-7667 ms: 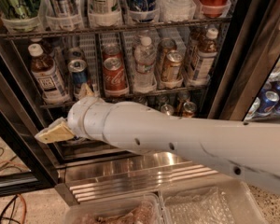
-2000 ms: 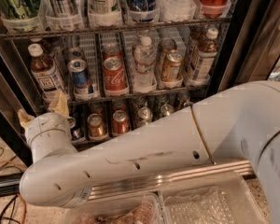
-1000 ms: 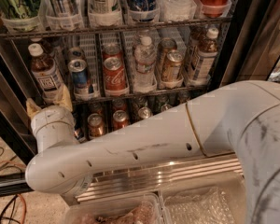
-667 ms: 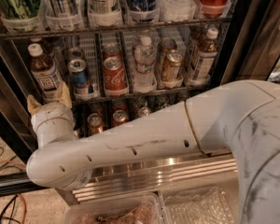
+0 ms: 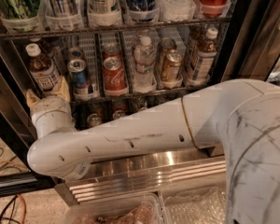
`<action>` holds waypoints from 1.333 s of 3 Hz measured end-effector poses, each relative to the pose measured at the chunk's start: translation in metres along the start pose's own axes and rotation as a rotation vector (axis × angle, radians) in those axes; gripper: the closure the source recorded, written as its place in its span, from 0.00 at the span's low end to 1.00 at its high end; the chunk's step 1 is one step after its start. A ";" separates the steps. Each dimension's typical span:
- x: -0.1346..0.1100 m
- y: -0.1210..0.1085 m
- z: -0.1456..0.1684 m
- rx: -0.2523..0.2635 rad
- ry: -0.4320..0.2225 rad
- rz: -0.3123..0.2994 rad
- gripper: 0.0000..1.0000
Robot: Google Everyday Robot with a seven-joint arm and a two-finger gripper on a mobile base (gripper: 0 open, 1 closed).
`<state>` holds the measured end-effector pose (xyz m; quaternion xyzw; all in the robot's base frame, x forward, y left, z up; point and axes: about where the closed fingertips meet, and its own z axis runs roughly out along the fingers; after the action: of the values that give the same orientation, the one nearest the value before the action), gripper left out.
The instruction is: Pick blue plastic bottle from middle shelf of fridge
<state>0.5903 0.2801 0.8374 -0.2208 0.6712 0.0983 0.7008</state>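
Note:
The blue plastic bottle (image 5: 41,68), with brown liquid, a white cap and a white label bearing a dark blue mark, stands at the left end of the middle shelf (image 5: 130,96) of the fridge (image 5: 233,36). My gripper (image 5: 47,91) is right in front of the bottle's base. Its tan fingers (image 5: 62,85) are spread open, one on each side of the bottle's lower part. My white arm (image 5: 144,129) crosses the lower view and hides most of the bottom rack.
On the same shelf stand a blue soda can (image 5: 79,77), a red cola can (image 5: 113,73), a clear water bottle (image 5: 143,62), a gold can (image 5: 170,65) and a second brown bottle (image 5: 203,55). Tall cans fill the top rack (image 5: 112,27). The ribbed steel base (image 5: 149,171) is below.
My gripper has moved forward, closing in on the bottle's base at the shelf's left end. The bottle has shifted slightly left; the other drinks have not moved.

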 end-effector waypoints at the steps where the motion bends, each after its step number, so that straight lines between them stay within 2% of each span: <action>1: 0.001 -0.001 0.012 -0.008 -0.001 0.000 0.37; 3: 0.005 -0.001 0.022 -0.014 0.005 0.000 0.87; 4: 0.007 0.001 0.021 -0.008 0.014 0.007 1.00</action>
<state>0.6096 0.2892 0.8305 -0.2219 0.6763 0.1017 0.6950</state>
